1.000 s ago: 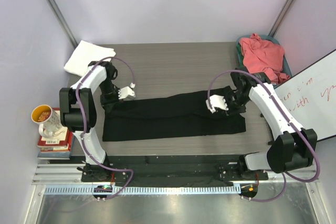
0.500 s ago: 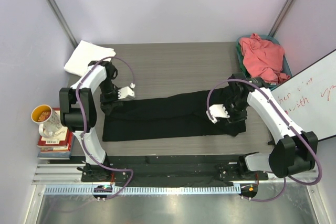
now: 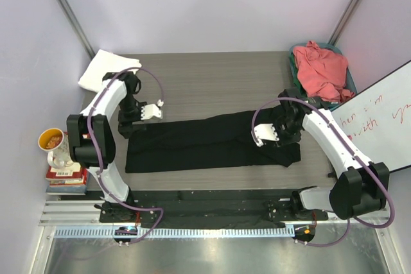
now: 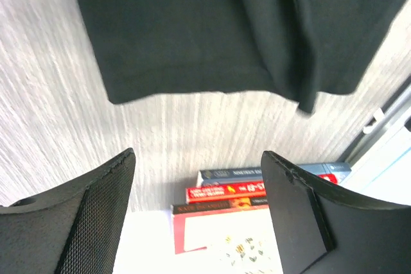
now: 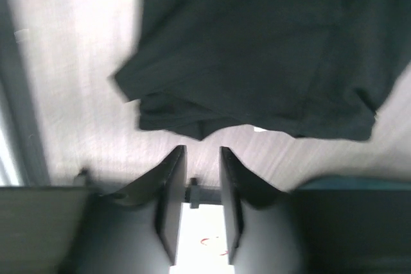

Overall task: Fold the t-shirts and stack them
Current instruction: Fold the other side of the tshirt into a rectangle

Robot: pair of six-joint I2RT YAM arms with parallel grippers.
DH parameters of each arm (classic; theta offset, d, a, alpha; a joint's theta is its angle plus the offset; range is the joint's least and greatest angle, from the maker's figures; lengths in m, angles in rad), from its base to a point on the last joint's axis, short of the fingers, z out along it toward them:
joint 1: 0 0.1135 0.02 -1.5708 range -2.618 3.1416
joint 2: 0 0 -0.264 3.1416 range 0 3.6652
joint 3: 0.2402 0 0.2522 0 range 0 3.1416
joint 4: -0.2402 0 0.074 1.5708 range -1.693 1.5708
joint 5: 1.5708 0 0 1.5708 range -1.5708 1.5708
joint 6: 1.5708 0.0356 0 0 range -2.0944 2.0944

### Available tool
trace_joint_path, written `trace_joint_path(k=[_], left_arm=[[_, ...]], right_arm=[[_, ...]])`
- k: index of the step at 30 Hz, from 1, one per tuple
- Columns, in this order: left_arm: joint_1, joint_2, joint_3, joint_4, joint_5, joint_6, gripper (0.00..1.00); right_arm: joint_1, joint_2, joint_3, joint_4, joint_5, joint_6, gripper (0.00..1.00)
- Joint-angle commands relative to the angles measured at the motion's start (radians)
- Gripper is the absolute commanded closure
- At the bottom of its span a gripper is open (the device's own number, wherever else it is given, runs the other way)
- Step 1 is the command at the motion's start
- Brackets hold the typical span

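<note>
Nearest, off the desk's left edge: a stack of books with a patterned cup on top. On the right at similar depth, a whiteboard with red writing, leaning in from the side.

Across the near half of the desk, spread flat: the black t-shirt, folded into a long band running left to right, print not visible, right end rumpled into thicker layers.

Over the band's left end, just at its far edge: the left gripper, jaws standing wide apart with nothing between them. From the left wrist view, only bare desk, the black hem and the stack of books beyond the two dark fingers, clear of the cloth.

Over the band's right end: the right gripper, jaws parted by a narrow gap, holding nothing. From the right wrist view, bunched black folds beyond the fingertips, no cloth between them. Hovering, not touching the shirt.

Farther back, at the far left corner of the desk: the white t-shirt, folded into a neat rectangle, well apart from the black one.

At the far right corner: the coral-pink t-shirt, crumpled and unfolded, heaped in a teal bin.
</note>
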State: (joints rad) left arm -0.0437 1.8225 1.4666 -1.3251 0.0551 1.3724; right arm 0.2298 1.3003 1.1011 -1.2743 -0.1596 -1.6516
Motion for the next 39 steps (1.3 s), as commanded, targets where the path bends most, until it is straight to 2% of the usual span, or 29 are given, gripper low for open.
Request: trace_joint_path(k=[1,2,4,8,11,17,28,39], left_arm=[[0.002,-0.042,-0.049,-0.004,-0.046,-0.051,0.2],[-0.001,-0.031,-0.054,0.074,-0.046,-0.08,0.21],[0.001,0.022,-0.035,0.084,-0.037,-0.11,0.21],[-0.001,0.087,-0.017,0.13,0.002,-0.157,0.19],[-0.001,0.119,0.007,0.165,0.017,-0.168,0.21],[-0.001,0.182,0.098,0.145,0.045,-0.197,0.24],[-0.002,0.207,0.112,0.125,0.025,-0.173,0.27],[-0.015,0.261,0.052,0.314,-0.155,-0.222,0.32]], right_arm=[[0.006,0.005,-0.059,0.246,0.04,0.12,0.81],[0.006,0.011,-0.073,0.35,0.045,0.143,0.87],[0.006,0.033,-0.093,0.435,0.064,0.211,0.99],[-0.001,0.146,-0.078,0.619,0.089,0.344,0.99],[-0.015,0.203,-0.029,0.687,0.092,0.447,0.99],[-0.041,0.301,0.023,0.734,0.086,0.516,0.99],[-0.044,0.367,-0.04,0.763,0.075,0.489,0.99],[-0.046,0.462,-0.03,0.809,0.143,0.483,0.99]])
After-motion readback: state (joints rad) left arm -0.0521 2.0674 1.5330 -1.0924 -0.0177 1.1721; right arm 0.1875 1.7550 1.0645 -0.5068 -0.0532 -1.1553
